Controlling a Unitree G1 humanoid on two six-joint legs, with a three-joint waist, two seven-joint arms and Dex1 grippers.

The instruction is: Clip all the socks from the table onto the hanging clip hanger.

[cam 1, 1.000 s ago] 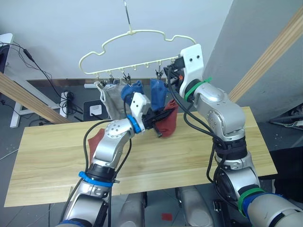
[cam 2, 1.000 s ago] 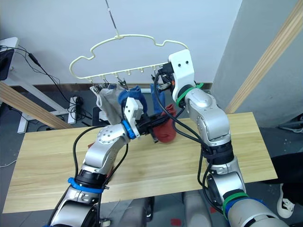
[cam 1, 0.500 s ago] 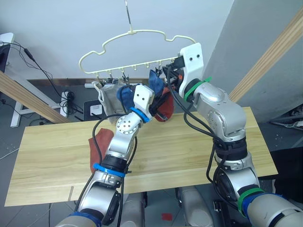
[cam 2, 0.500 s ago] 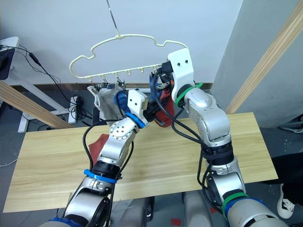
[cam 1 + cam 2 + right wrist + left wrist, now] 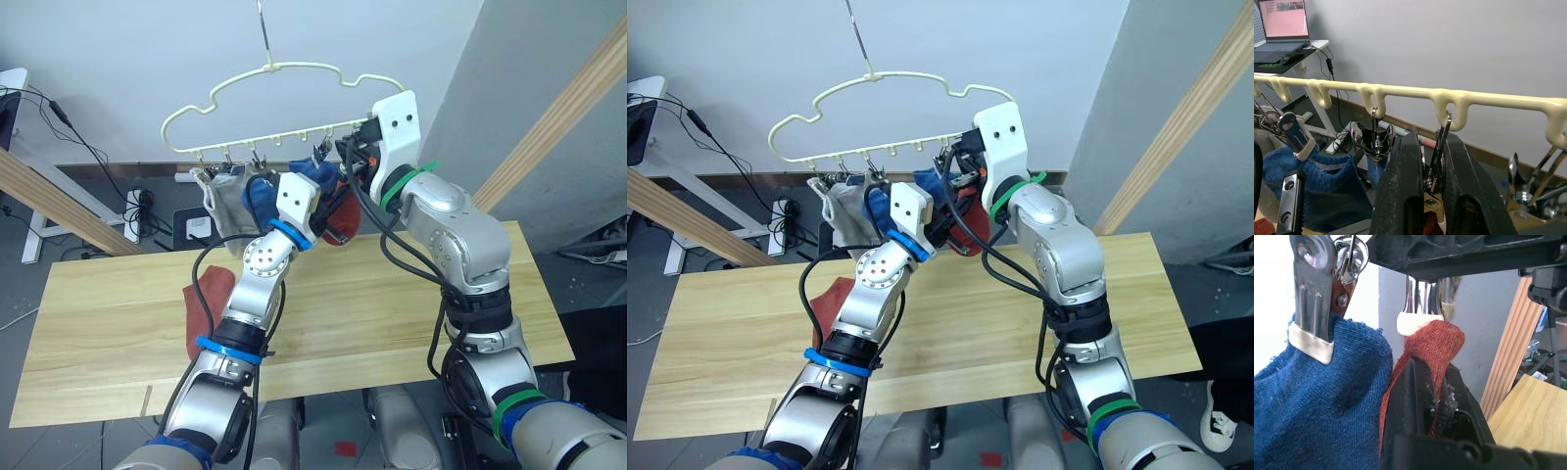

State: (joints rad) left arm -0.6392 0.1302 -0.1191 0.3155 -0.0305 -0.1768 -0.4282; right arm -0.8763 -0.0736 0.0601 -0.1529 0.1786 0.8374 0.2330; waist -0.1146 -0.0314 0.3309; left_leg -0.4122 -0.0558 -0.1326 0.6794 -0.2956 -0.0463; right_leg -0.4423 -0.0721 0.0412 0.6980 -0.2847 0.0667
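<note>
I've raised the left gripper [image 5: 1432,382], clamped on the rust-red knit sock [image 5: 1436,343], into a metal clip [image 5: 1422,308] | right gripper [image 5: 1431,161] pinches that clip (pale-yellow wire hanger [image 5: 284,69]) | 1 red sock [image 5: 201,299] on the light-wood table [image 5: 392,304]

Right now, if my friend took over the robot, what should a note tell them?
Left gripper: shut on a rust-red sock, pushing its edge into a clip.
Right gripper: squeezing that clip on the clip hanger.
Done: grey sock and blue socks hang clipped.
Left: finish this one, then clip the other rust-red sock lying on the table.
</note>
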